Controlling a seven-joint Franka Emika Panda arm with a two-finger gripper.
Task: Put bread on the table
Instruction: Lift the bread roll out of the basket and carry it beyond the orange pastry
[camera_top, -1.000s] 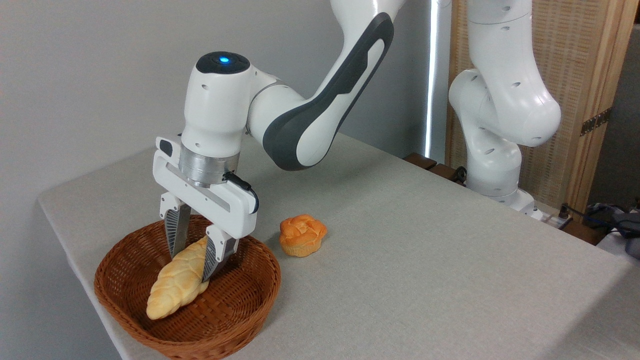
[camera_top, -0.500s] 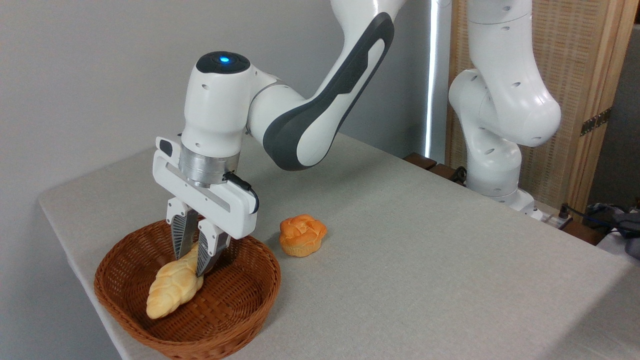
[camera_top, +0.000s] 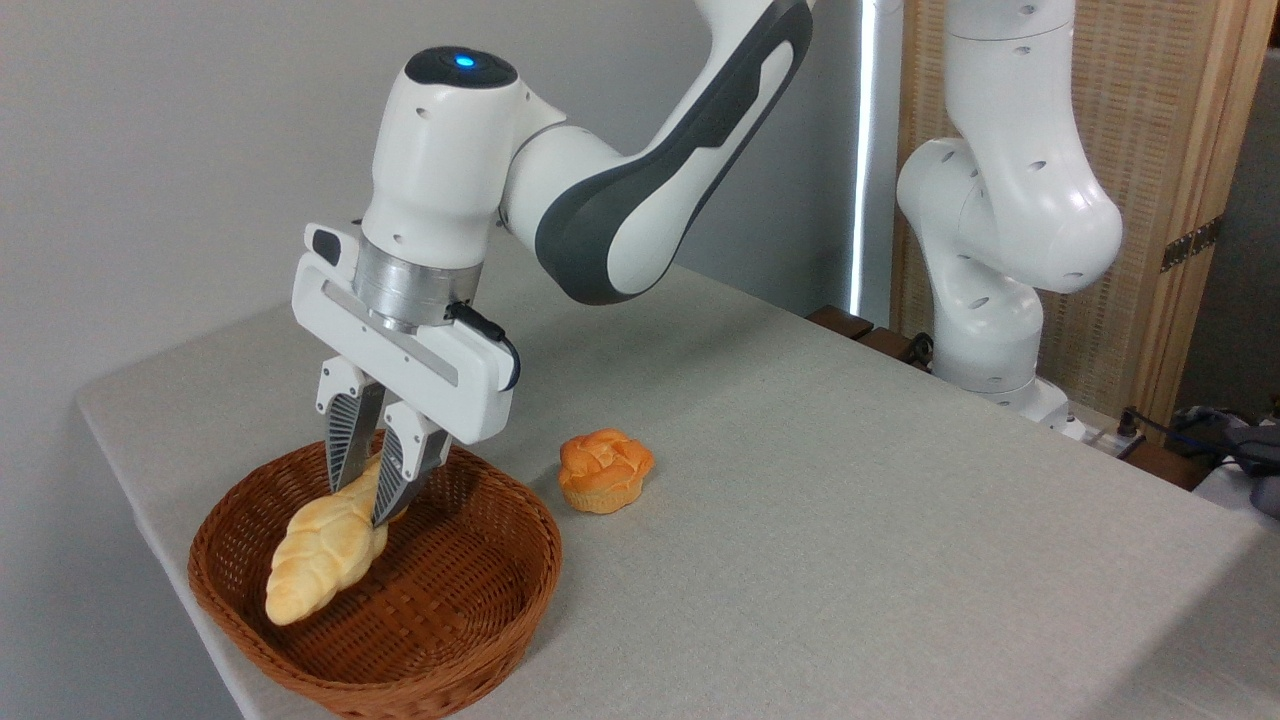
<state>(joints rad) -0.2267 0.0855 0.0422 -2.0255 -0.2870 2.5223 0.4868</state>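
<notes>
Your fingers (camera_top: 365, 478) are pinched on the far, upper end of the bread (camera_top: 322, 548), one to each side of it, with only a narrow gap between them. The loaf hangs from that end, tilted down toward the near left, its free tip over the near-left part of the basket (camera_top: 470, 610). Whether that tip touches the weave or clears it, you cannot tell from this angle.

Judge the bread as light and rather soft: the braid should give under pressure, so squeeze no harder than you need. Its crust looks smooth and glossy, so it may slide in the grip. Holding it at the taper leaves most of the length hanging past the fingers, and it may swing or pivot as you move. A grip nearer the middle would carry it more level, but the present hold looks enough for a short carry if you go slowly.

Just to the right of the basket, the bun (camera_top: 605, 470) sits on the counter (camera_top: 850, 520). The cloth beyond it, right and far, is bare and looks the likely place to set the loaf. Mind the basket's rim on the way out; the low tip could catch it.
</notes>
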